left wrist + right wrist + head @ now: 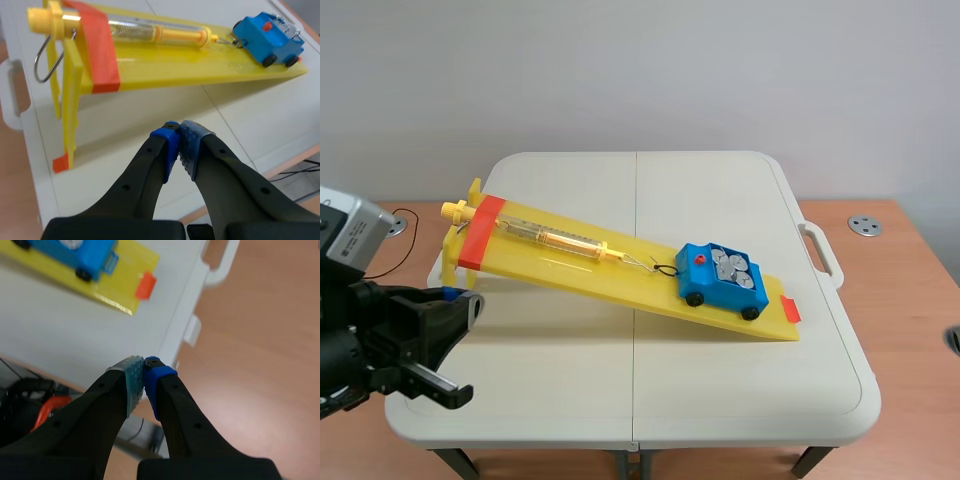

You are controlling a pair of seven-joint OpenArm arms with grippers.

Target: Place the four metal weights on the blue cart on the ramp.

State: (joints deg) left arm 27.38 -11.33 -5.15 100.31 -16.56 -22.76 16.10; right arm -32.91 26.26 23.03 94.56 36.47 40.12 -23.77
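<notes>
As round metal weights (731, 268) fill the blue plastic cart (703, 283), I log left gripper (180, 145) and nearer right gripper (144, 382) clenched empty.

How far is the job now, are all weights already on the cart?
Done, it seems: four metal weights lie in the blue cart, which stands low on the yellow ramp. In hand: nothing; the left tool and right tool are both shut and empty. Left to do: nothing visible.
</notes>
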